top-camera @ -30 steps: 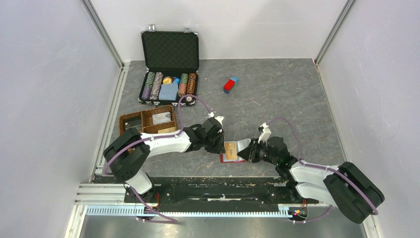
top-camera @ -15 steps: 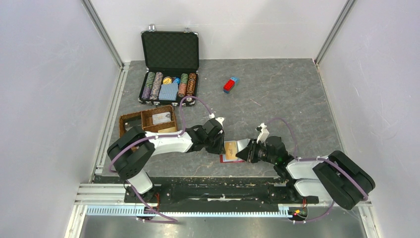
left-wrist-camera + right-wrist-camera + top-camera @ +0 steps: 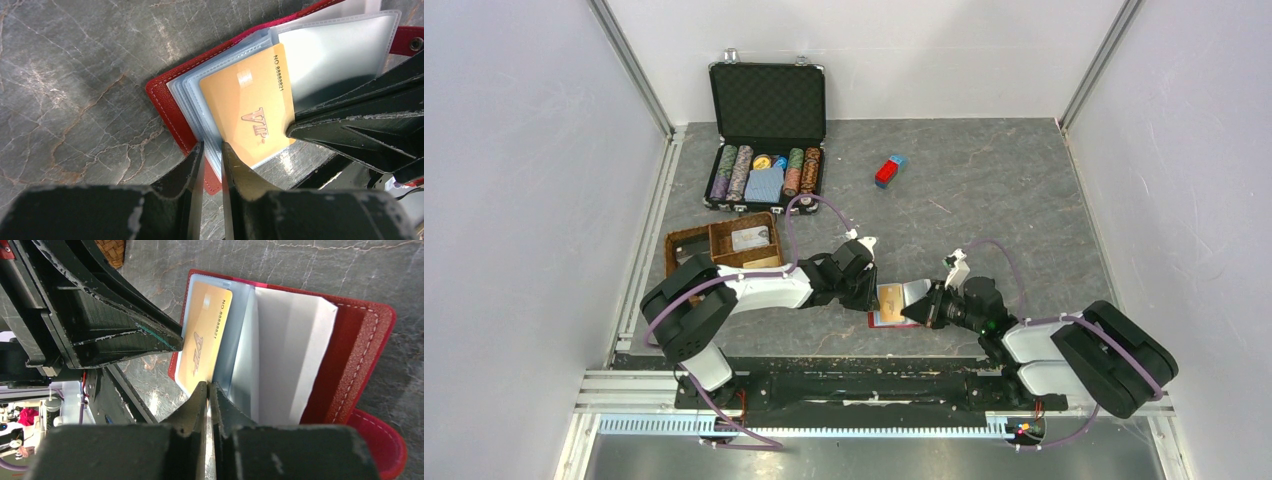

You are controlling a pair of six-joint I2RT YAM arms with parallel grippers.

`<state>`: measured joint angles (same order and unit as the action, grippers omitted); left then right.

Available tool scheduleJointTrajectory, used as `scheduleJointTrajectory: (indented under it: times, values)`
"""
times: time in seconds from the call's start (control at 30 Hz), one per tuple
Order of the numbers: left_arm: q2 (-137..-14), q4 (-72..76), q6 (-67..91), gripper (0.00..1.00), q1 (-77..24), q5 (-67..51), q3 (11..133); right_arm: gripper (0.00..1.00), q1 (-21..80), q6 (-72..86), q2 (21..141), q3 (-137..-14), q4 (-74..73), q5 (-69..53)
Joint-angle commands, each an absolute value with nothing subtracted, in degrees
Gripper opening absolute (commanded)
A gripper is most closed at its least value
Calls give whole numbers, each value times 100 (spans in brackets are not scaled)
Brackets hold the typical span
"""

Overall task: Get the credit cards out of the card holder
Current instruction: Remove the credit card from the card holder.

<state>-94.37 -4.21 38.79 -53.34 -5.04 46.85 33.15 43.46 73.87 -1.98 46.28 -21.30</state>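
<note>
The dark red card holder (image 3: 876,322) lies open on the table between the arms, its clear plastic sleeves (image 3: 340,55) fanned out. A gold "VIP" credit card (image 3: 247,110) sticks partly out of a sleeve; it also shows in the right wrist view (image 3: 202,335). My left gripper (image 3: 212,149) is shut on the holder's stack of sleeves (image 3: 187,92) at its left corner, beside the red cover (image 3: 167,107). My right gripper (image 3: 209,386) is shut on the near edge of the gold card. The red cover (image 3: 357,355) and a white sheet (image 3: 290,355) lie to the right of it.
A wooden tray (image 3: 686,243) at the left holds a pale grey card (image 3: 750,238). An open black case (image 3: 764,100) with poker chips and a blue deck stands at the back. A red-and-blue block (image 3: 889,170) lies at the back centre.
</note>
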Motion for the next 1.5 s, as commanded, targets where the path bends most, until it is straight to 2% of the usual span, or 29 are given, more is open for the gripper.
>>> scheduleJointTrajectory:
  times: [0.0,0.4,0.67,0.93,1.2,1.47]
  values:
    - [-9524,-480,3693,24,-5334,-333,4597,0,3203,4359,7215,-99,4992,-2353]
    - [-9555,-627,3586,25,-5326,-274,4597,0,2830,4207,6750,141,4362,-2413]
    - [-9478,-782,3573,28,-5325,-390,4740,0,2489,3756,5711,-165,2780,-2140]
    - [-9226,-938,3593,45,-5322,-878,5124,0,2400,3280,4718,-533,1524,-2059]
    - [-8521,-1781,3110,63,-5317,-802,5844,0,2373,2617,4474,-1074,969,-2348]
    - [-7903,-2286,2475,69,-4941,-1062,5907,0,2353,2295,4552,-1407,948,-3075]
